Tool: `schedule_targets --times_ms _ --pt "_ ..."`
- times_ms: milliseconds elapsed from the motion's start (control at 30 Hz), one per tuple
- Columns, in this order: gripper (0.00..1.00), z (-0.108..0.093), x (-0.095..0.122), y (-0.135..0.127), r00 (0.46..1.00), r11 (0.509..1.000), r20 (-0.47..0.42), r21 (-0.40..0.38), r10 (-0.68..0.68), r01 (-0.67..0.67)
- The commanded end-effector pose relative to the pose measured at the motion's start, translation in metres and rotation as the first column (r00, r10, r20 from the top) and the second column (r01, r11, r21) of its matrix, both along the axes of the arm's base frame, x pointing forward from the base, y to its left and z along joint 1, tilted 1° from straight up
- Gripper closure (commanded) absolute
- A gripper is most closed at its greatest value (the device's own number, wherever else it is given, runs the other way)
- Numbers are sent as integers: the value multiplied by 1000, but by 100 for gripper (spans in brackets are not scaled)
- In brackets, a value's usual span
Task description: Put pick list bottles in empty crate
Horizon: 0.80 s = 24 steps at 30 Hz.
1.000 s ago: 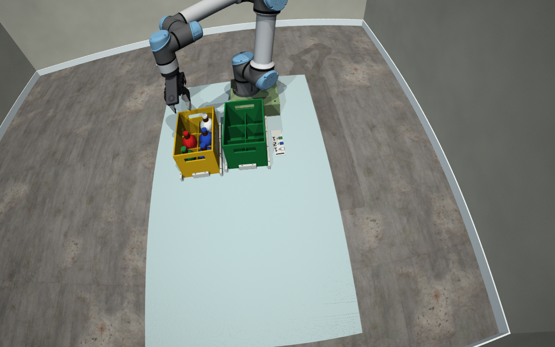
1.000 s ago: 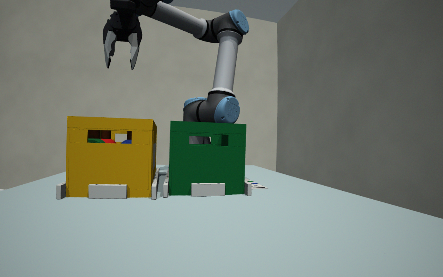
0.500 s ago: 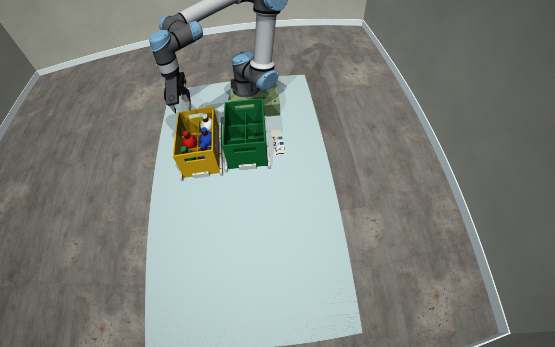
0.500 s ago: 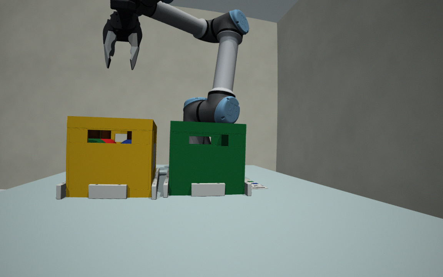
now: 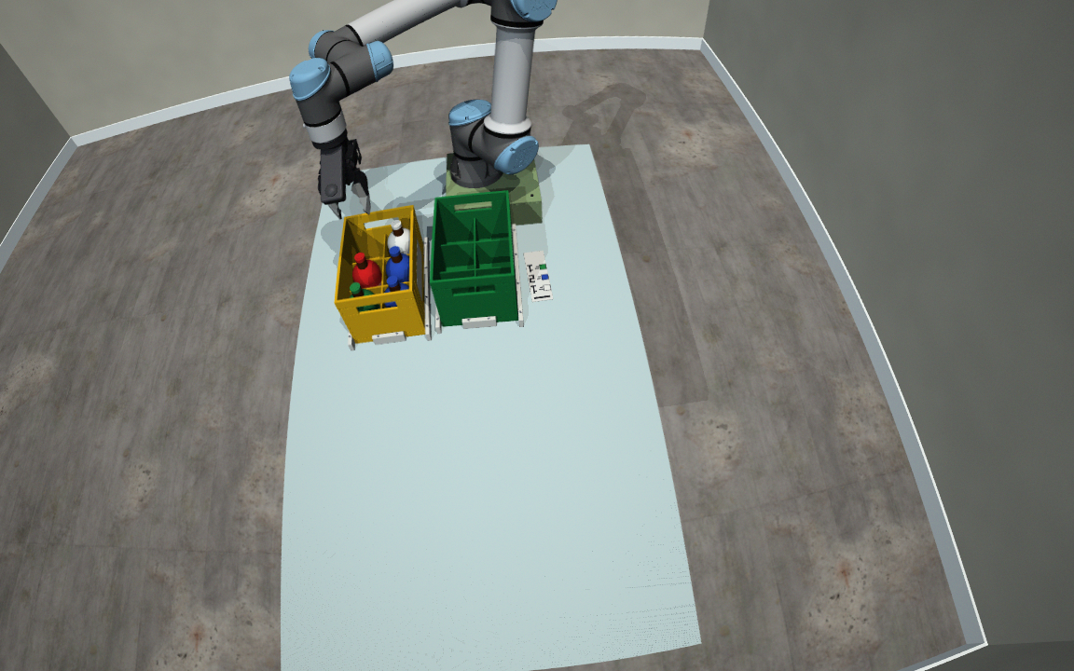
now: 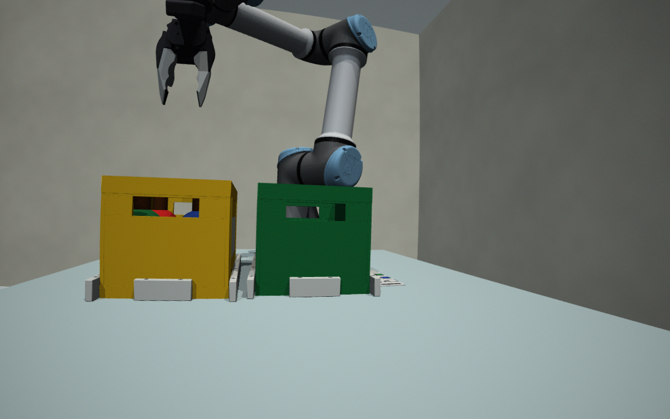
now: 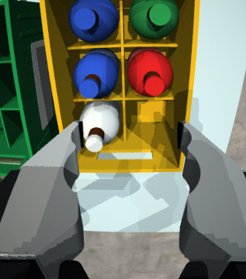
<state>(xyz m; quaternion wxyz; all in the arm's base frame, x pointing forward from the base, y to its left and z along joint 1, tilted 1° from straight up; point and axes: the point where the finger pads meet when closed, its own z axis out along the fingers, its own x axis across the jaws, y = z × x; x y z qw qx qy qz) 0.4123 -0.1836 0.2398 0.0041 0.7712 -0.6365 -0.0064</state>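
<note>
The end effector (image 6: 181, 103) hangs part-open and empty, high above the yellow crate (image 6: 166, 244). Below and ahead of it that crate holds a white bottle (image 7: 99, 123), two blue, one red and one green. The green crate (image 6: 312, 244) beside it has bare compartments, the pick list (image 5: 538, 276) on its far side.

Beige rear wall (image 6: 67, 104), flat and plain, behind and above the tool. Darker grey side wall (image 6: 561, 156) well off to one side, in shade. Worn grey plank floor (image 5: 107, 417) with rusty blotches, spread out below. Pale skirting (image 5: 858, 275) along the foot of the walls. Long pale blue-grey table (image 5: 482, 500) beneath the tool, reaching far away from it. Soft, even light; faint shadows on table and floor.
</note>
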Motion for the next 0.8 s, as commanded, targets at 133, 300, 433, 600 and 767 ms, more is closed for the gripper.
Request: schedule_targets --times_ms 133,300,433,600,767 --pt "62 -28 -38 8 974 974 -1 -3 -228 228" --pt "62 -36 -50 11 958 958 -3 -2 -285 285" --pt "62 -48 -66 15 921 921 -5 -3 -389 389" --pt "62 -63 -85 19 879 879 -7 -3 -477 477" --pt "62 -78 -105 24 827 827 -7 -5 -562 562"
